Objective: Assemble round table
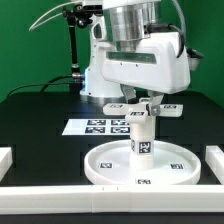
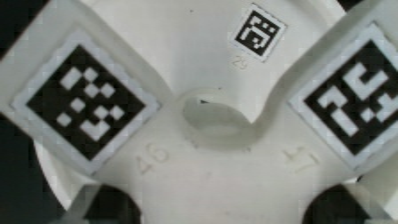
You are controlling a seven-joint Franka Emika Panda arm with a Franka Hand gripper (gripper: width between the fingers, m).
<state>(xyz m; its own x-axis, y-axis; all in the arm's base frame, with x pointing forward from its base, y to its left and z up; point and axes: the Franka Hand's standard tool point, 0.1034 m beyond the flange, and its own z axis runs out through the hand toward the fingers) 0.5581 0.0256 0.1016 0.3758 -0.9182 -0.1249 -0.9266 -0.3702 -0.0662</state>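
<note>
Right at the middle of the scene, the round disc [image 1: 100, 166] lies flat on the black worktop [image 1: 35, 120]. The leg [image 1: 141, 136] stands upright at its centre. The cross-shaped base [image 1: 166, 106] sits level on the leg's top, and the pincer [image 1: 137, 98] appears to be pinching the middle of it. To seat it well, keep the base's centre hole [image 2: 222, 110] over the leg's axis, press straight down and turn without tilting. The marker board [image 1: 95, 126] lies just behind.

White disc [image 1: 104, 166], leg [image 1: 141, 135], cross base [image 2: 196, 150]; black-and-white square tags [image 2: 89, 88]; black table [image 1: 40, 120]
</note>
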